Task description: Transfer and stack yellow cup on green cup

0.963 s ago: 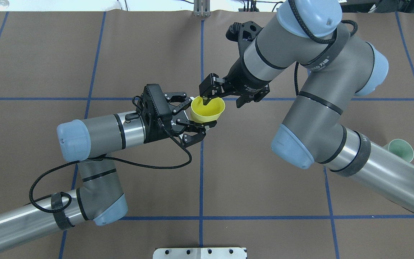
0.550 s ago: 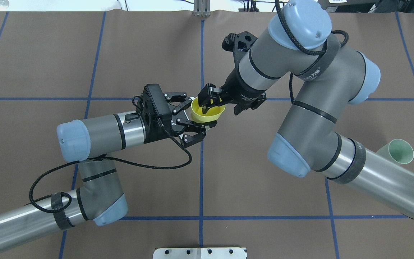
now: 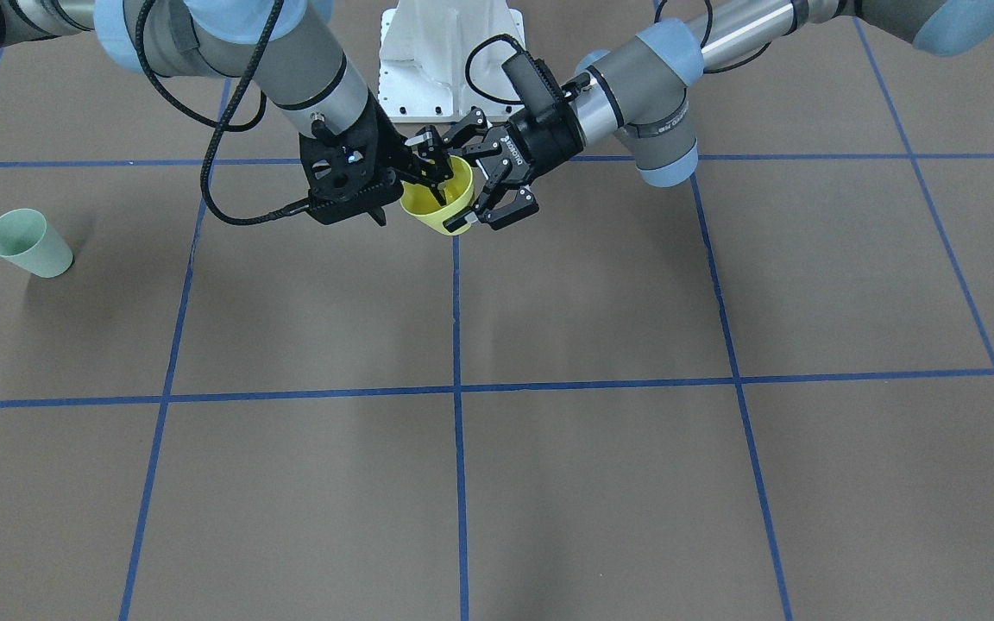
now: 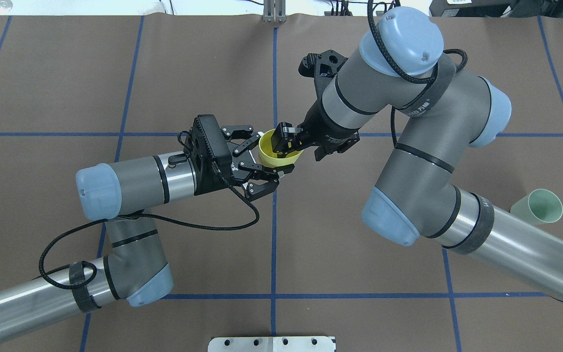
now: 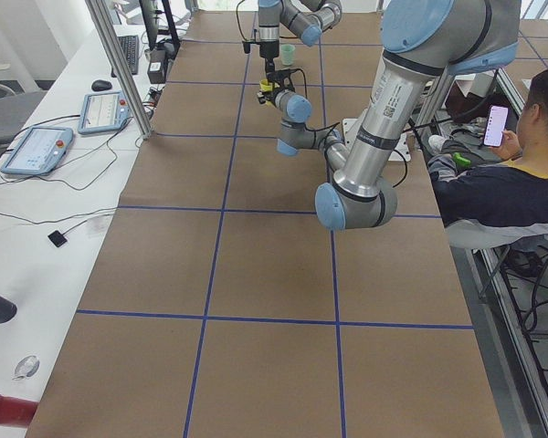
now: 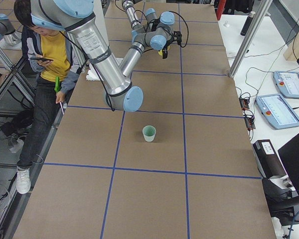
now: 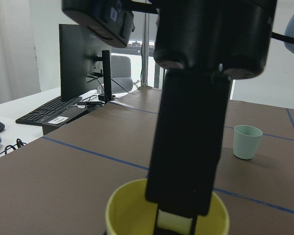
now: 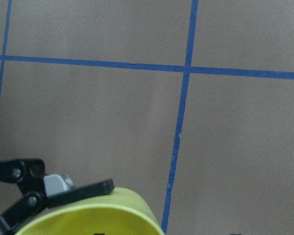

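The yellow cup (image 4: 268,152) hangs upright above the table's middle, and my left gripper (image 4: 271,152) is shut on its body from the side. My right gripper (image 4: 300,146) comes down from above and stands open. One of its fingers (image 7: 186,147) reaches inside the cup while the other stays outside the wall. The front view shows the same cup (image 3: 441,209) between my left gripper (image 3: 462,185) and my right gripper (image 3: 402,194). The green cup (image 4: 543,208) stands upright alone on the table at the right, also the green cup (image 3: 27,243), partly behind my right forearm.
Blue tape lines divide the brown table mat (image 4: 115,73). A metal plate (image 4: 271,343) sits at the near edge. A seated person (image 5: 511,173) is beside the robot's base. Monitors and tablets (image 5: 36,146) lie on side desks off the mat.
My right gripper moved left and down, so its finger went deeper into the yellow cup. My left gripper and the cup stayed put. The right forearm now uncovers more of the green cup.
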{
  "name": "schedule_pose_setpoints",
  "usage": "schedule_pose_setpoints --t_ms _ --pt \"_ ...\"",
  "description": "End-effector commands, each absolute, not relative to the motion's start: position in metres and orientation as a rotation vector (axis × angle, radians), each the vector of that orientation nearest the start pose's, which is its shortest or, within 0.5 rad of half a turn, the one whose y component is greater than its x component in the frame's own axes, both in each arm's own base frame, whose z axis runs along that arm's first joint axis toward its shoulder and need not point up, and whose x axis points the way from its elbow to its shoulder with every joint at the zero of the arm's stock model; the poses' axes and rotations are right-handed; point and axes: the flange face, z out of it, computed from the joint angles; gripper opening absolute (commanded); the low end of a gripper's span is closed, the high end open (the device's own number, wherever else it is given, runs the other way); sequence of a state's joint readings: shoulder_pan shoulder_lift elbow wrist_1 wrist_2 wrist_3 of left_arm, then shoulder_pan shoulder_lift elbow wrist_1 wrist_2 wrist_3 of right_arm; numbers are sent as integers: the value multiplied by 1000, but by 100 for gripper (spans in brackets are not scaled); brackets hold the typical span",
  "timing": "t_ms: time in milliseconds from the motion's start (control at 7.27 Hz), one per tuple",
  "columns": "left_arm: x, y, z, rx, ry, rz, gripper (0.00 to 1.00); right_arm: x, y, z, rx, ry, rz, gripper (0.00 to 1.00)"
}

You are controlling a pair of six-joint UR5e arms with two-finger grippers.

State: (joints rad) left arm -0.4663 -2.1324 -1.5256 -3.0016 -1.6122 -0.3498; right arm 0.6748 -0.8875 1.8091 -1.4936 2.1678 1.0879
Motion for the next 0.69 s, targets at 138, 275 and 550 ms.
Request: schedule_pose_setpoints --t_ms 138,275,550 --pt "499 -396 202 1461 1339 538 42 -441 -453 133 91 -1113 -145 0" --pt "499 -396 202 1461 1339 538 71 -440 -453 131 100 -1115 -144 0" --pt "499 -394 203 1459 1339 539 100 -438 -455 131 118 -1109 -132 0"
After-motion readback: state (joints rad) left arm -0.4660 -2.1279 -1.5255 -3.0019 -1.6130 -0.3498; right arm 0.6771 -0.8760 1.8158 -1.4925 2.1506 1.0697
